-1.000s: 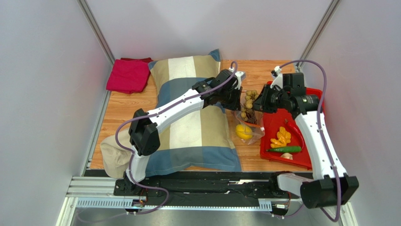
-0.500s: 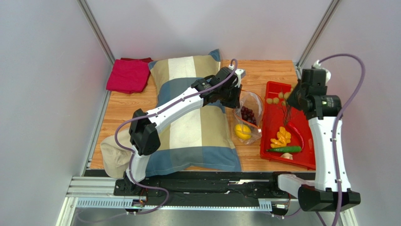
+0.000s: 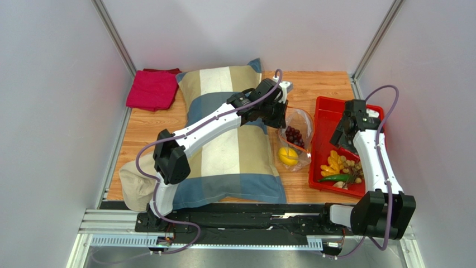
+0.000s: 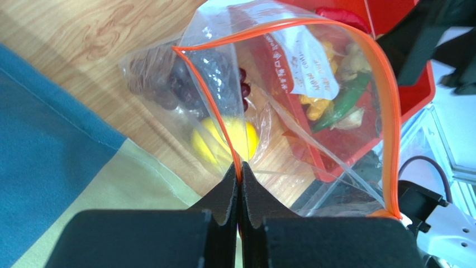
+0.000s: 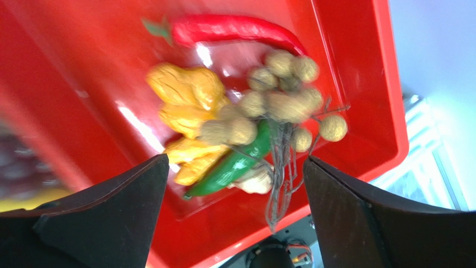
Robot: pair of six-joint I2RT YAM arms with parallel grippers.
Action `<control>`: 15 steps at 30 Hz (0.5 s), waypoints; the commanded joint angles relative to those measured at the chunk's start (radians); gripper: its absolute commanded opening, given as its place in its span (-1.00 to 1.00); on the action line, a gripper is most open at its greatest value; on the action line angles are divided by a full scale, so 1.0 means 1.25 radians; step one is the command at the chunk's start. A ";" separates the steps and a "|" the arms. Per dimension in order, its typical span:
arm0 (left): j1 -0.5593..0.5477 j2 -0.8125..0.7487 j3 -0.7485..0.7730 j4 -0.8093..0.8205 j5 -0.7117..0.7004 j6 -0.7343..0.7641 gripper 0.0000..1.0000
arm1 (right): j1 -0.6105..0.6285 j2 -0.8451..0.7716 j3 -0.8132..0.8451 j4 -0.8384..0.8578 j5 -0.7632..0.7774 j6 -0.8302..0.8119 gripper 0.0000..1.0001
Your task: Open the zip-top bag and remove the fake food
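The clear zip-top bag point(image 3: 296, 139) lies on the wood between pillow and red tray, its orange zip strip point(image 4: 385, 100) spread into an open loop. My left gripper point(image 3: 281, 120) is shut on the strip's near edge point(image 4: 240, 167). Inside the bag are purple grapes point(image 3: 293, 135) and a yellow lemon point(image 4: 223, 139). My right gripper point(image 3: 342, 137) hangs open over the tray, empty point(image 5: 234, 162). Below it lie fake food pieces: a beige berry bunch point(image 5: 285, 100), orange bits point(image 5: 184, 106), a green pepper point(image 5: 240, 159) and a red chili point(image 5: 234, 28).
The red tray point(image 3: 327, 109) sits at the right by the wall. A large striped pillow point(image 3: 223, 139) fills the middle left, with a beige cloth point(image 3: 131, 187) under its near corner. A folded red cloth point(image 3: 152, 89) lies at the far left.
My right gripper carried the beige berry bunch from the bag over to the tray, then opened; the bunch now lies in the tray. The left gripper kept its hold on the bag.
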 commanded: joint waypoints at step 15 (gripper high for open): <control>-0.003 0.002 0.059 0.016 0.017 0.015 -1.00 | 0.346 0.084 0.285 0.065 -0.449 0.021 -0.47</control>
